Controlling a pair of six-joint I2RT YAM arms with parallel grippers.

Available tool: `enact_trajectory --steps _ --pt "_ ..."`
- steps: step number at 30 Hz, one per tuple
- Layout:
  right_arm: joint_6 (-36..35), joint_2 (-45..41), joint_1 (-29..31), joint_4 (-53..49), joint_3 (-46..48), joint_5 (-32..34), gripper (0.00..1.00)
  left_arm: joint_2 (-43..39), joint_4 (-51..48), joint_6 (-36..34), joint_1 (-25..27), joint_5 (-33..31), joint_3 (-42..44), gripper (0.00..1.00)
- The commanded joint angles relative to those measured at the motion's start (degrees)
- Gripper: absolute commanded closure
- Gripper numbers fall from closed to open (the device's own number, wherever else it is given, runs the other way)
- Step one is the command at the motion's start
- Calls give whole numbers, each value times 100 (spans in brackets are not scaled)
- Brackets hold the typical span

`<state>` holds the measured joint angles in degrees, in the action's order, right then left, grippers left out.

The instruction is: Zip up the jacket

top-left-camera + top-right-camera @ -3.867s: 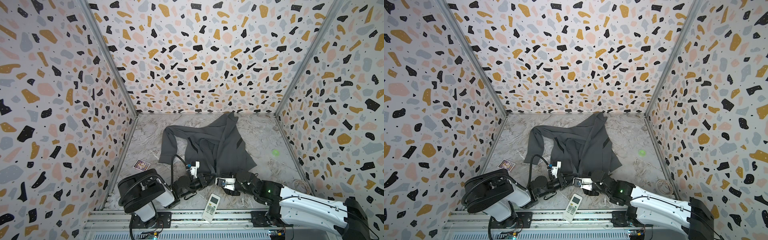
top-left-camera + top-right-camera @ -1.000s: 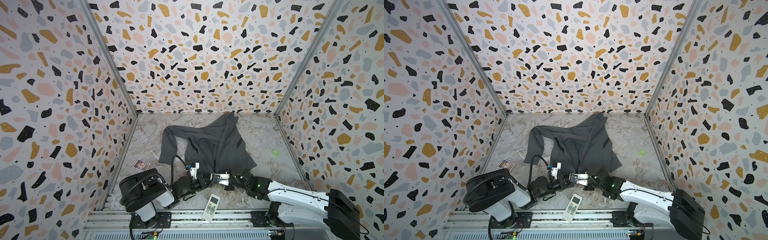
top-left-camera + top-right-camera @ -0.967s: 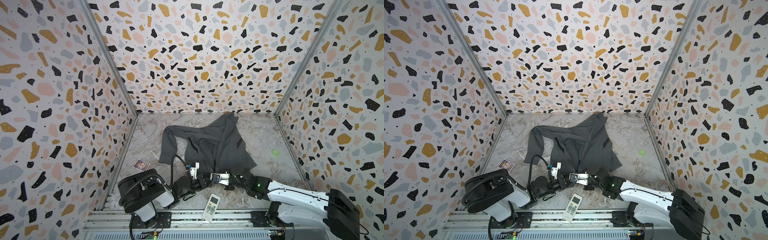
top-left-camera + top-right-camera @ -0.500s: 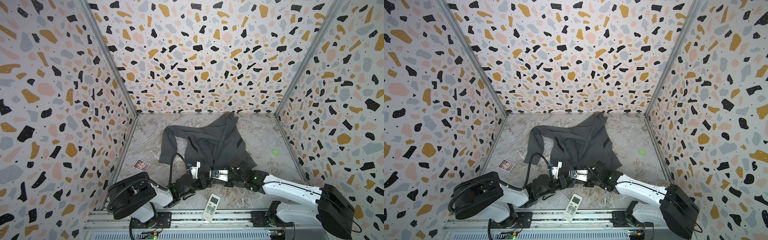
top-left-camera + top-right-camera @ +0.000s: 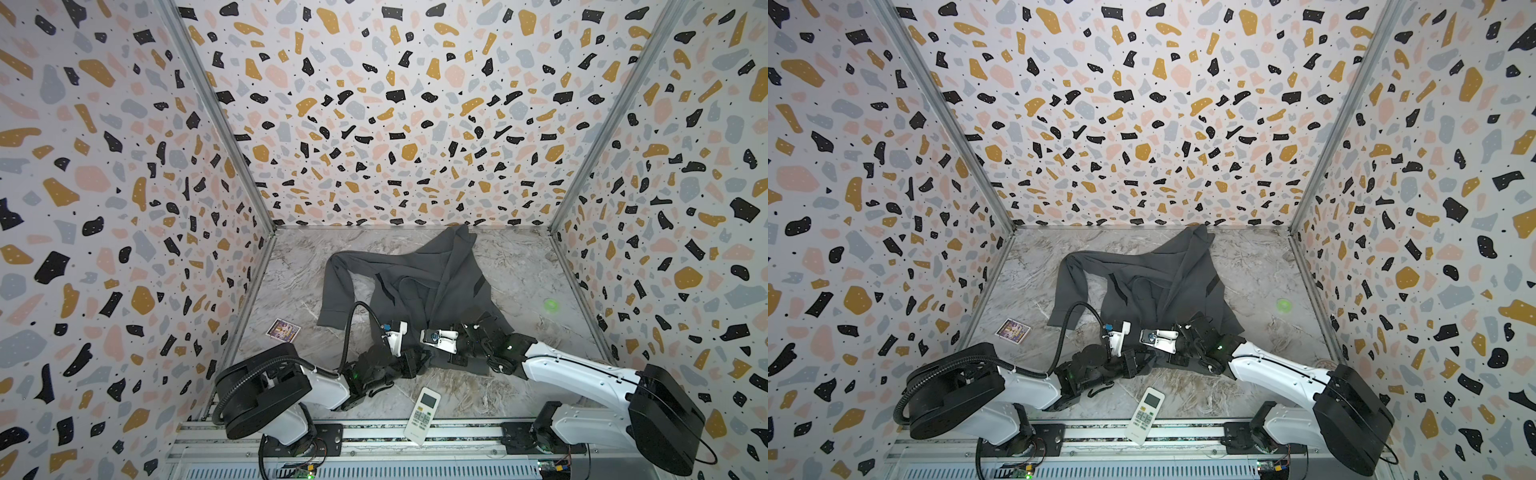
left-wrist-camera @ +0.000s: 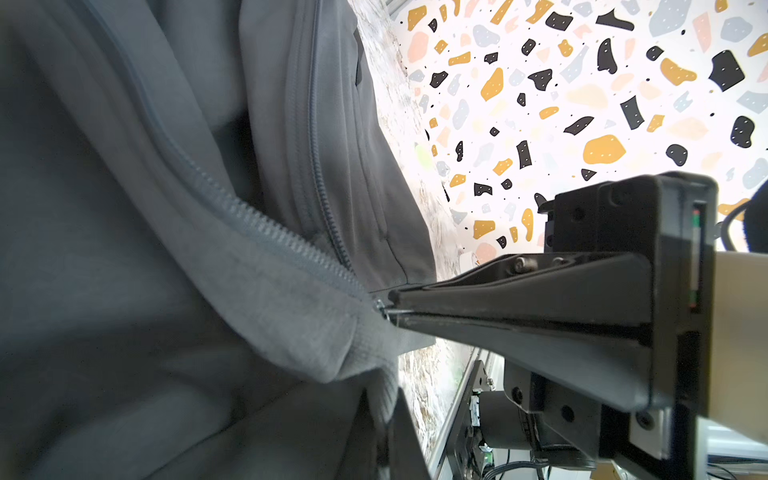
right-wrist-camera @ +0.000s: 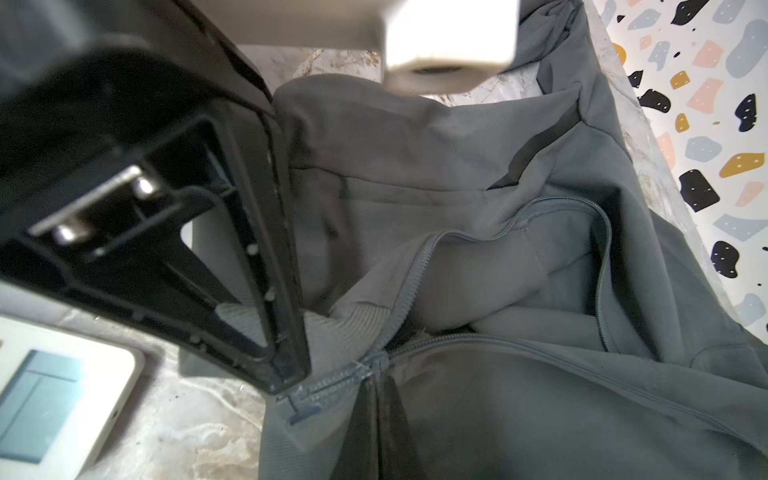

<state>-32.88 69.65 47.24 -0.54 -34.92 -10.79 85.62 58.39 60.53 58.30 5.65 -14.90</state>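
Down low, left gripper (image 7: 286,384) was clamped on the jacket (image 5: 419,286) hem (image 7: 345,320), anchoring it, I'd say; right gripper (image 6: 388,308) pinched the pull (image 6: 380,308), ready to draw.

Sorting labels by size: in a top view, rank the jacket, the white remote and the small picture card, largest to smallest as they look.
1. jacket, by far
2. white remote, though likely nearer the camera
3. picture card

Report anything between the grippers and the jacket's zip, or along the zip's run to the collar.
Nothing foreign. The left gripper and right gripper are shut at the zip's bottom end. Above, the tooth rows gape with the jacket's own fabric bunched between. The remote lies off the zip line.
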Motion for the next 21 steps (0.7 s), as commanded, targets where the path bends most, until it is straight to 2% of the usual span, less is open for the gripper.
enact_trajectory --steps 1,6,14,21 --pt "173 28 -192 609 -348 620 100 62 -401 -190 172 475 31 100" --pt "423 370 -441 683 -637 871 100 2 -769 -324 250 443 -150 100" --pt "867 1072 -582 641 -1316 1642 100 -192 -1234 -428 365 301 -295 100" --pt "1414 1347 -977 557 -1751 1953 100 -473 -1881 -582 370 15 -376 100"
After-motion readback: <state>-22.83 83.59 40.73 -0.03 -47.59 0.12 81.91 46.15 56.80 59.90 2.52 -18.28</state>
